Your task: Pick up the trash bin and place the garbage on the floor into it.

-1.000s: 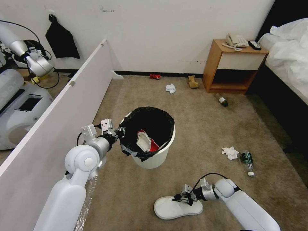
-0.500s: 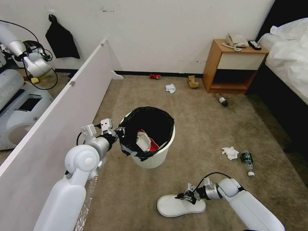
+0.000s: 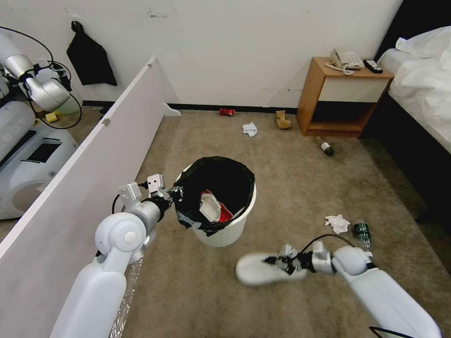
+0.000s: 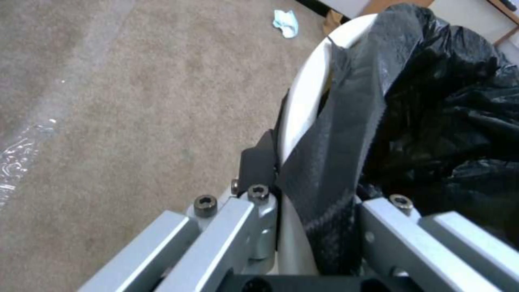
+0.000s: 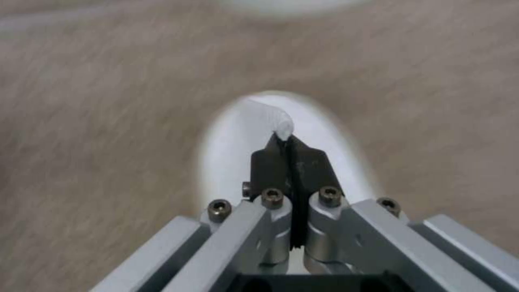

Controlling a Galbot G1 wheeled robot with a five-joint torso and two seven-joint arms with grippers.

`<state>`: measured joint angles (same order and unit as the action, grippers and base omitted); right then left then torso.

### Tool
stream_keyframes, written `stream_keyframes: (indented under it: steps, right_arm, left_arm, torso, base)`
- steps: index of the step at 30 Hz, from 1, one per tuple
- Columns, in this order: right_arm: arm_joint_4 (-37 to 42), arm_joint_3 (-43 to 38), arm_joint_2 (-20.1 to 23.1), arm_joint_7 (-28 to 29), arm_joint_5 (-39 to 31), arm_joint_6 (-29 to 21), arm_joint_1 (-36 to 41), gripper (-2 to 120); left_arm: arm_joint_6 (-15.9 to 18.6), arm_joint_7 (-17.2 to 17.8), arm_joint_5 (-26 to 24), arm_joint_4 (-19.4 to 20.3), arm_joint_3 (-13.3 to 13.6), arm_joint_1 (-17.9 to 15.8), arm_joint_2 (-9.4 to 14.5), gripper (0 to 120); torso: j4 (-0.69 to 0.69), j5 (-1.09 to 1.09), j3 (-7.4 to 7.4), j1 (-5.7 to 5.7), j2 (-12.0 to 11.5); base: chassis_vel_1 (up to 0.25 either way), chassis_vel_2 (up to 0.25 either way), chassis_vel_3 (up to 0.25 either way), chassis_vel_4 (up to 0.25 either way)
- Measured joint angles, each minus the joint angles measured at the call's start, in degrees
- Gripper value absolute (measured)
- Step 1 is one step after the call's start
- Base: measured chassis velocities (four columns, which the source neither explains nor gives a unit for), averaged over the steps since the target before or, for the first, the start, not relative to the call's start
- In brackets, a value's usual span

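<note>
The white trash bin (image 3: 225, 232) with its black bag hangs above the floor (image 3: 197, 291), and my left gripper (image 3: 176, 192) is shut on its rim (image 4: 303, 121). Inside lie a white slipper and a red wrapper (image 3: 213, 209). My right gripper (image 3: 277, 261) is shut on the strap of a white slipper (image 3: 256, 271), held off the carpet just right of the bin; the wrist view shows that slipper (image 5: 232, 162) under the closed pads. More garbage lies about: tissues (image 3: 337, 223), a green bottle (image 3: 362, 233), a tissue (image 3: 250, 129), a red can (image 3: 227, 112), tan paper (image 3: 282, 120), a bottle (image 3: 325, 147).
A white board (image 3: 94, 159) runs along my left with another robot (image 3: 28, 141) behind it. A wooden nightstand (image 3: 340, 96) stands at the far wall, a bed (image 3: 423, 89) on the right. Open carpet lies between the bin and the wall.
My right gripper has lifted the white slipper off the carpet and carried it up and slightly right. The bin and left arm have not moved.
</note>
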<state>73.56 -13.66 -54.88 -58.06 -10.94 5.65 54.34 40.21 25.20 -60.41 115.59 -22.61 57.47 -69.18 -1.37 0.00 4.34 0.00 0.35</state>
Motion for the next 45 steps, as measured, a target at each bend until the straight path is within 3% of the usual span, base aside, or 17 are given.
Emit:
stream_keyframes:
  steps: [2, 10, 30, 35, 45]
  right_arm:
    - [4.4, -4.6, 1.8, 1.2, -2.6, -0.7, 2.5, 0]
    - [9.7, -13.5, 4.7, 5.1, -8.2, -0.9, 6.9, 0]
    - [19.6, -19.8, 3.2, 15.4, -20.9, -1.5, 6.0, 0]
    - [27.8, -22.0, 3.8, 17.1, -29.3, -2.7, 5.4, 0]
    - [37.0, -20.2, 5.5, 19.7, -44.7, -5.3, 3.5, 0]
  left_arm:
    - [0.0, 0.1, -0.1, 0.3, -0.1, 0.1, 0.1, 4]
    - [0.0, 0.8, -0.7, 1.3, -0.7, 0.4, 0.1, 4]
    - [-0.1, 2.3, -2.3, 3.9, -1.7, 2.6, 1.1, 4]
    - [0.1, 3.3, -2.8, 3.9, -1.0, 2.6, 1.2, 4]
    - [0.4, 4.2, -3.5, 3.6, 1.7, 1.3, 1.5, 4]
  torso:
    - [0.0, 0.01, 0.0, 0.0, 0.0]
    - [-0.01, 0.01, 0.0, 0.0, 0.0]
    - [0.0, 0.0, 0.0, 0.0, 0.0]
    - [0.0, -0.01, 0.0, 0.0, 0.0]
    - [0.0, 0.0, 0.0, 0.0, 0.0]
  base:
    - [0.0, 0.0, 0.0, 0.0]
    - [0.0, 0.0, 0.0, 0.0]
    - [0.0, 0.0, 0.0, 0.0]
    - [0.0, 0.0, 0.0, 0.0]
    - [0.0, 0.0, 0.0, 0.0]
